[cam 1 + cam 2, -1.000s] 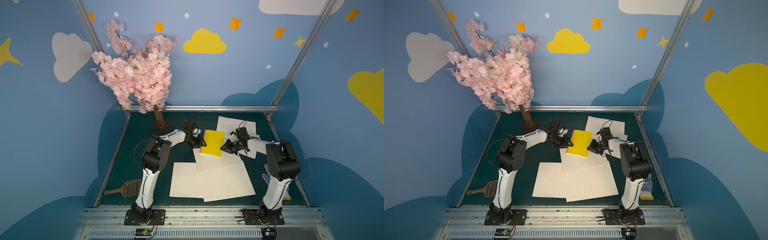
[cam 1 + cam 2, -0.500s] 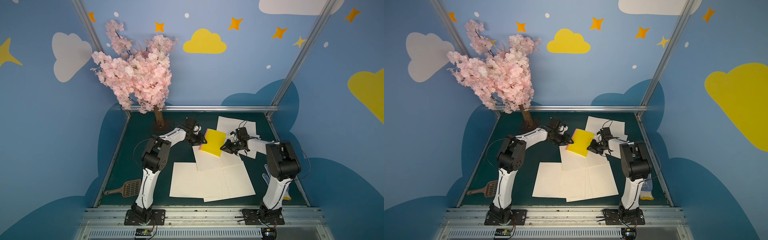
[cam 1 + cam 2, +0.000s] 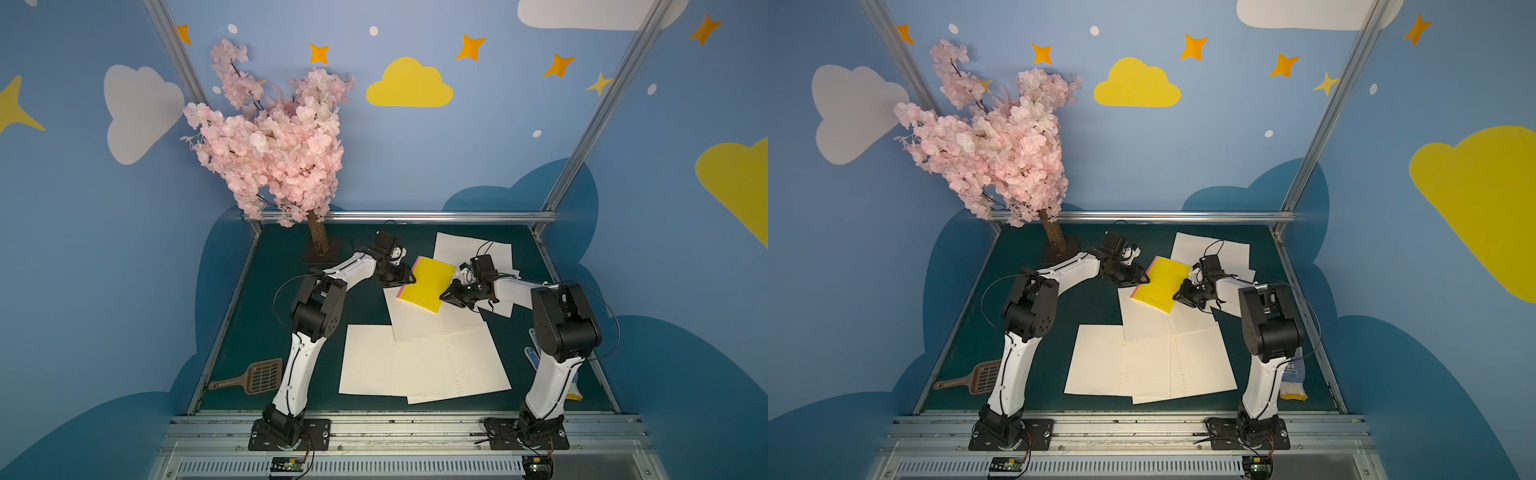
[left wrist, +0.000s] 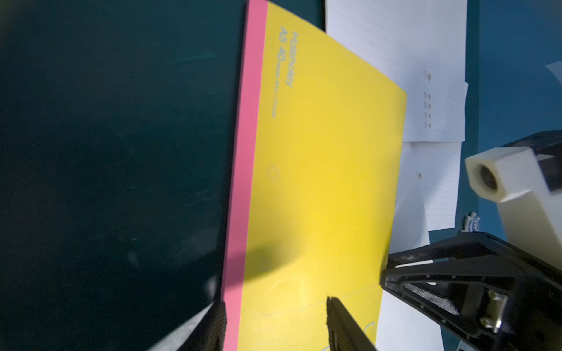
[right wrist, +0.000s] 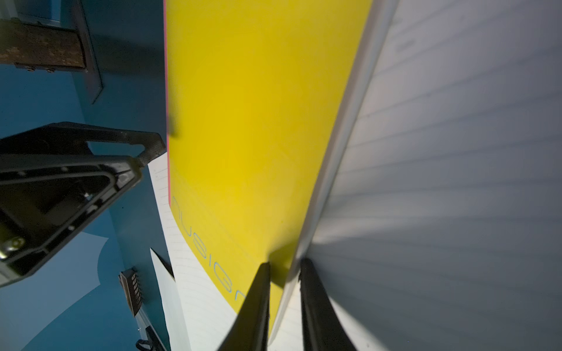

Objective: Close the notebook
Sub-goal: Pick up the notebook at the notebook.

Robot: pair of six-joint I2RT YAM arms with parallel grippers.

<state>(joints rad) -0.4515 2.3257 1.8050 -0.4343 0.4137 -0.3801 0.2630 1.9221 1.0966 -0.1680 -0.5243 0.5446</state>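
Note:
The notebook [image 3: 426, 284] [image 3: 1160, 289] has a yellow cover and a pink spine and lies tilted over loose sheets at mid-table. In both top views my right gripper [image 3: 444, 296] [image 3: 1177, 296] is at its right edge. The right wrist view shows this gripper [image 5: 284, 264] shut on the fore edge of the notebook [image 5: 258, 121], one finger on the cover and one under the pages. My left gripper [image 3: 409, 277] [image 3: 1144, 277] is at the spine side. In the left wrist view it [image 4: 273, 304] stands open, its jaws either side of the pink spine strip of the notebook [image 4: 319, 182].
Loose lined sheets [image 3: 424, 365] cover the middle and back right of the green table [image 3: 270, 332]. A pink blossom tree [image 3: 274, 145] stands at the back left. A brown scoop [image 3: 253, 378] lies front left, and a blue-white glove [image 3: 534, 359] by the right arm's base.
The left gripper has crept toward the back, along the notebook's spine, and opened slightly. The notebook has tilted a little. The right gripper has kept its hold.

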